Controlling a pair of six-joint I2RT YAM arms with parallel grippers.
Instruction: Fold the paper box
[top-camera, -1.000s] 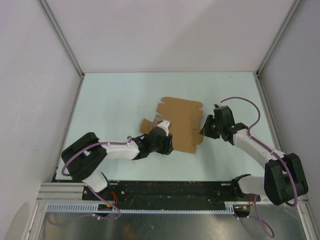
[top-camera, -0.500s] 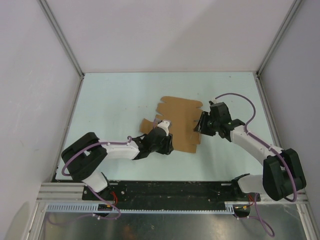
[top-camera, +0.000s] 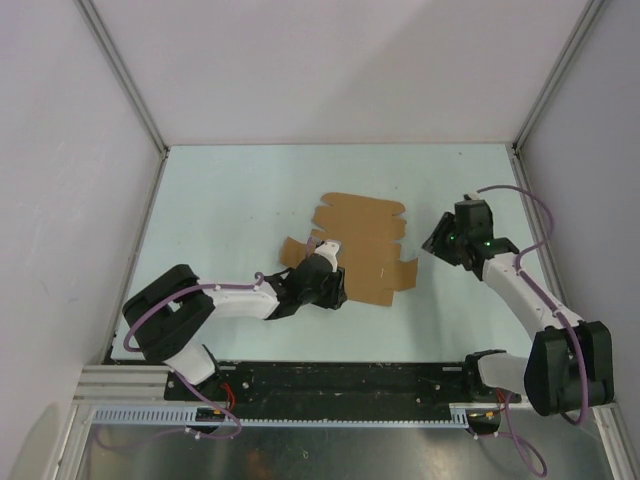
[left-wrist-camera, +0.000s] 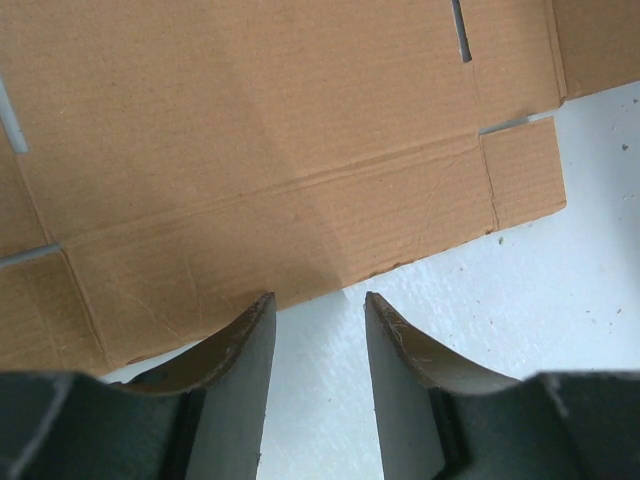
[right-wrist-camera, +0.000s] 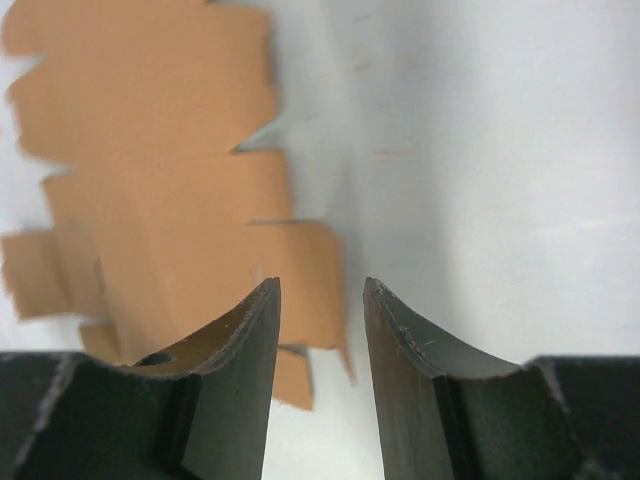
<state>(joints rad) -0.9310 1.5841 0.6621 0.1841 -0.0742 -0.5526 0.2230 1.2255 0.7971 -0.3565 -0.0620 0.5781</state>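
The paper box (top-camera: 360, 245) is a flat brown die-cut sheet lying mid-table. My left gripper (top-camera: 325, 250) rests at the sheet's near-left part. In the left wrist view its jaws (left-wrist-camera: 318, 296) stand open over bare table, with the edge of the paper box (left-wrist-camera: 280, 150) just past the fingertips. My right gripper (top-camera: 435, 243) hangs to the right of the sheet, apart from it. The right wrist view is blurred and shows that gripper (right-wrist-camera: 320, 285) open and empty, with the paper box (right-wrist-camera: 160, 210) ahead to the left.
The pale table (top-camera: 230, 200) is bounded by white walls with metal rails on the left (top-camera: 150, 215), back and right. The arm bases stand on the black rail (top-camera: 340, 380) along the near edge.
The right gripper opened, let go of the sheet's right edge and drew back to the right. The flap it held up still sticks up at a slant. The left arm has not moved.
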